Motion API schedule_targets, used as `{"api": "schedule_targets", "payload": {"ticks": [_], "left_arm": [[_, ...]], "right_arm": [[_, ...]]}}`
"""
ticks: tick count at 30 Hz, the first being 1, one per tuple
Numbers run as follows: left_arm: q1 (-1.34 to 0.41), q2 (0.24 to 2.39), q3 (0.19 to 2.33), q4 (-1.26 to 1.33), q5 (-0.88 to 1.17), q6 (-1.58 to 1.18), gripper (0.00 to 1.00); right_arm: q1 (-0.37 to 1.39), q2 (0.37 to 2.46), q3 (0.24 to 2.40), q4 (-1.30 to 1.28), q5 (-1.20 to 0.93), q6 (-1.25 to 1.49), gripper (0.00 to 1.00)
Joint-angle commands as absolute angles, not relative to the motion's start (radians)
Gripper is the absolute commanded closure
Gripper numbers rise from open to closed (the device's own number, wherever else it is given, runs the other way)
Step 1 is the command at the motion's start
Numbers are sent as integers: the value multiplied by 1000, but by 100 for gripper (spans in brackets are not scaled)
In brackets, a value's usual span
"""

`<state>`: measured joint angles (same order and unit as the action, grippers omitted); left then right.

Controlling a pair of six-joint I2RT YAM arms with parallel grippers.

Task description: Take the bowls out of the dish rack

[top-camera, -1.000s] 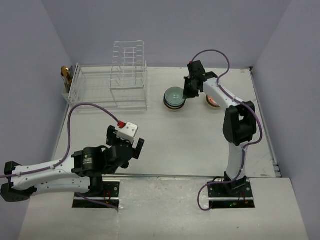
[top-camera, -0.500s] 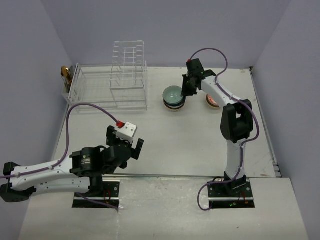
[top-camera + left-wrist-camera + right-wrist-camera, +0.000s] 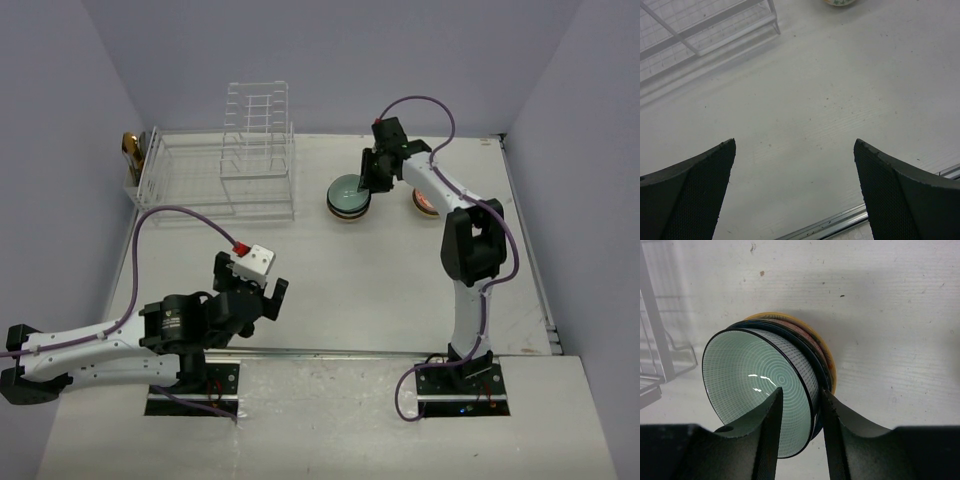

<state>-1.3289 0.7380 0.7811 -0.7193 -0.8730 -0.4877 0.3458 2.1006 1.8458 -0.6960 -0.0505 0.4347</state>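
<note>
Green bowl (image 3: 755, 385), rim loose in the right gripper (image 3: 801, 390), should settle level on the stack (image 3: 826, 360) before the gripper withdraws; left gripper (image 3: 795, 145) spread.

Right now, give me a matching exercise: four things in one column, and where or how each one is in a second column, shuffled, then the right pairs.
Things:
1. green bowl
2. left gripper
3. rack
4. right gripper

Places or states:
A. open above the table
B. far left, no bowls in it
C. on top of the stack
D. fingers astride a bowl rim

Pairs: 1-C, 2-A, 3-B, 4-D
</note>
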Motion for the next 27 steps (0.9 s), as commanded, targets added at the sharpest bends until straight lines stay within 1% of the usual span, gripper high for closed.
{"api": "schedule_targets", "payload": {"ticks": [1,13,14,16,17,21,27], "left_arm": [[-1327,735,775,-684,-874,-511,0],[-1327,753,772,-681,-868,-509,0],[-1327,753,772,-681,-867,-509,0],[-1327,756,773,-684,-868,-509,0],[-1327,756,773,-684,-867,-508,0],[-1327,747,772,-684,-870,-512,0],[-1327,750,775,-692,-885,-531,0]], "right_arm": [[324,2036,1846,-706,-23,414,62],[301,1965,1760,-701,-3,396,64],[301,1960,1747,-695,-3,397,65],[295,1959,1741,-692,-3,402,71],[293,1959,1735,-686,-3,402,77],[291,1968,1729,-683,-15,406,85],[291,1938,1703,-670,-35,413,85]]}}
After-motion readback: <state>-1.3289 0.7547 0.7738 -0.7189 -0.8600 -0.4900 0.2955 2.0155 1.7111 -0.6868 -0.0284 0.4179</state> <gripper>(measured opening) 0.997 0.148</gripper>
